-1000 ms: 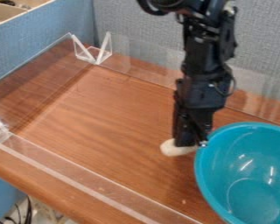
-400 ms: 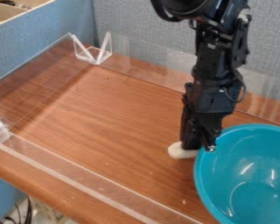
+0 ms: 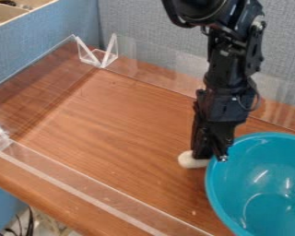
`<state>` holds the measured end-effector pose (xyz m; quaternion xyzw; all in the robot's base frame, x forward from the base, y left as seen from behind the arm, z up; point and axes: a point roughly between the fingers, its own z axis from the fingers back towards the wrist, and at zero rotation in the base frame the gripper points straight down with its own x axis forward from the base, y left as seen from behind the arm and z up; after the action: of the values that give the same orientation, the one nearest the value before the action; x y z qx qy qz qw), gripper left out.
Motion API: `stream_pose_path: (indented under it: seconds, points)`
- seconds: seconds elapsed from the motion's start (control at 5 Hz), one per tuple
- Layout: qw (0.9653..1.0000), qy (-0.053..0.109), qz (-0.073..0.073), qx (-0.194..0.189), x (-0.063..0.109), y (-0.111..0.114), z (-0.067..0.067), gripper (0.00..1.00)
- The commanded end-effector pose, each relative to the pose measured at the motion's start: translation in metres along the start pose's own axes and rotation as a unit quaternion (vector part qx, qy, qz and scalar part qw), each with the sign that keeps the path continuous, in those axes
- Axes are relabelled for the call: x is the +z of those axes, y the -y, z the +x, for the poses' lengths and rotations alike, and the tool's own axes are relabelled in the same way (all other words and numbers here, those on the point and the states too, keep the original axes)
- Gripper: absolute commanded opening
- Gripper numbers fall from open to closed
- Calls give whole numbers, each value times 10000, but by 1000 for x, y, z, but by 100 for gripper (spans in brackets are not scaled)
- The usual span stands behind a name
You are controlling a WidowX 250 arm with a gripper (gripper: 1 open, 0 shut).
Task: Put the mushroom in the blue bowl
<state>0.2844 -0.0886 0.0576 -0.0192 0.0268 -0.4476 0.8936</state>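
Standing under the gripper (image 3: 209, 152), the wooden desk (image 3: 107, 115) carries everything, with clear plastic walls (image 3: 64, 57) around its edges. The blue bowl (image 3: 258, 182) sits just beside the gripper, to its right, with its rim very near the fingers. The gripper points straight down and its fingers are closed together. The mushroom (image 3: 188, 159) lies on the desk at the gripper's tip, slightly to its left, outside the bowl; whether it is pinched I cannot tell.
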Motion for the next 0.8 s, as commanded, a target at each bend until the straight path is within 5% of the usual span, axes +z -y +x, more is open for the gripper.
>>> stream_pose_path:
  seconds: [0.0,0.2,0.4,0.6]
  points:
    - [9988,180,102,-438,8,20,23,0]
    - [9988,176,91,-456,6,23,26,0]
    - [9994,137,75,-324,7,21,23,100]
    - [9996,110,77,-231,9,20,20,100]
